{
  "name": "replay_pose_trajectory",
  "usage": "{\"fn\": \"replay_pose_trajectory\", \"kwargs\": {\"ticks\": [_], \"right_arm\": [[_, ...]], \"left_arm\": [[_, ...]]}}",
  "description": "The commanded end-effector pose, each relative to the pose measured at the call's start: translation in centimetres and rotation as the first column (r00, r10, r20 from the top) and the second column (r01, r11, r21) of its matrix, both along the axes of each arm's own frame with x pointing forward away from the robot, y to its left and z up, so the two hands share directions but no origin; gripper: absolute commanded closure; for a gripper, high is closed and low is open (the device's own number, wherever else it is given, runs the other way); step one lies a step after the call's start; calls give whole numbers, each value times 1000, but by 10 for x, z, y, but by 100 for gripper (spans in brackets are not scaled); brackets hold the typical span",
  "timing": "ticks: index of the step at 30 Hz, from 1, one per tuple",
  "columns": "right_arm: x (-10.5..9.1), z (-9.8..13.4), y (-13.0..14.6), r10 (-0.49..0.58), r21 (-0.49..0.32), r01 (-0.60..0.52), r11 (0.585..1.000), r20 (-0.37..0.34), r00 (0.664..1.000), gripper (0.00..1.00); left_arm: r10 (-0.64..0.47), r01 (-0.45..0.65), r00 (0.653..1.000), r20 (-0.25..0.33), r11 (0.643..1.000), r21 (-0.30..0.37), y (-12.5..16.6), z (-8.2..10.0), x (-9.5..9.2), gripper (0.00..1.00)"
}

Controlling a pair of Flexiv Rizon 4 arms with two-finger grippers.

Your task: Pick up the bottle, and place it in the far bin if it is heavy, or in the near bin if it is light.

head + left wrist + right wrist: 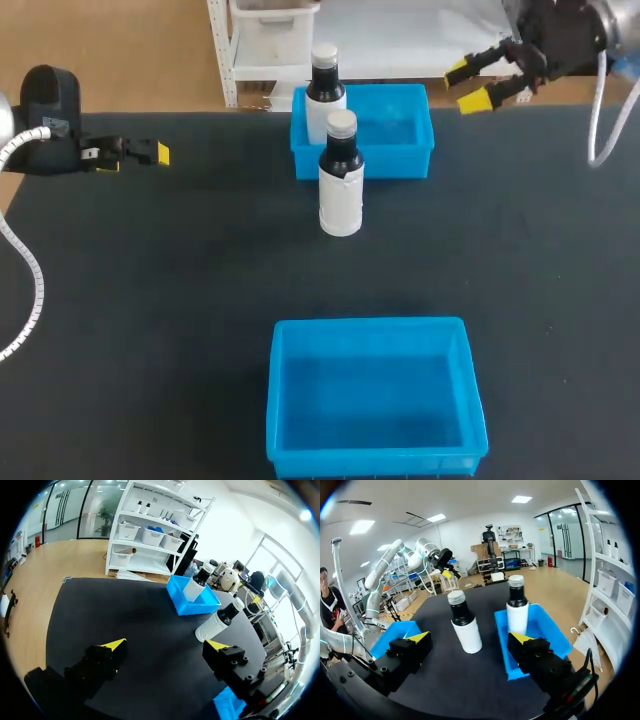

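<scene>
Head view: seeing a bottle [340, 180] standing upright on the bench [150, 300], just on the near side of the far bin [412, 160], and a second bottle [325, 95] standing in that bin's left end. Holding left jaws open at far left and right jaws open at far right, both gripping nothing, well apart from the bottles.

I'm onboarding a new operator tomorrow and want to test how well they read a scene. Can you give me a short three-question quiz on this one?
1. True or false: a bottle already stands inside the far bin.
2. Where is the other bottle? A) upright on the table, just in front of the far bin; B) lying on its side; C) held in a gripper.
3. Fill in: the left gripper and the right gripper are both ____.
Key: 1 true; 2 A; 3 open.
</scene>
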State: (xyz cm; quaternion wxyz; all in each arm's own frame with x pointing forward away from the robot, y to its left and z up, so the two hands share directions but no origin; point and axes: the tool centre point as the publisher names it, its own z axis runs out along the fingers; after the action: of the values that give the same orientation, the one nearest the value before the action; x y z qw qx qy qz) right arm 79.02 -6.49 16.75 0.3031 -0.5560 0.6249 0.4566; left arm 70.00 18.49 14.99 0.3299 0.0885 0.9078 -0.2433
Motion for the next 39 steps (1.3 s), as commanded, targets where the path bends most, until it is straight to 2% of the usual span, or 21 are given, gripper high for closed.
{"fn": "replay_pose_trajectory", "kwargs": {"ticks": [1,20,31,39], "right_arm": [[-21,-8,16,-290,-37,299,954,148,945,0],[-39,-24,83,-150,7,150,989,103,983,0],[-34,-36,119,-121,-37,126,991,118,986,0],[-35,-39,134,-73,-62,81,995,118,990,0]], "left_arm": [[0,0,1000,0,1000,0,0,0,0,0],[0,0,1000,0,1000,0,0,0,0,0],[0,0,1000,0,1000,0,0,0,0,0],[0,0,1000,0,1000,0,0,0,0,0]]}}
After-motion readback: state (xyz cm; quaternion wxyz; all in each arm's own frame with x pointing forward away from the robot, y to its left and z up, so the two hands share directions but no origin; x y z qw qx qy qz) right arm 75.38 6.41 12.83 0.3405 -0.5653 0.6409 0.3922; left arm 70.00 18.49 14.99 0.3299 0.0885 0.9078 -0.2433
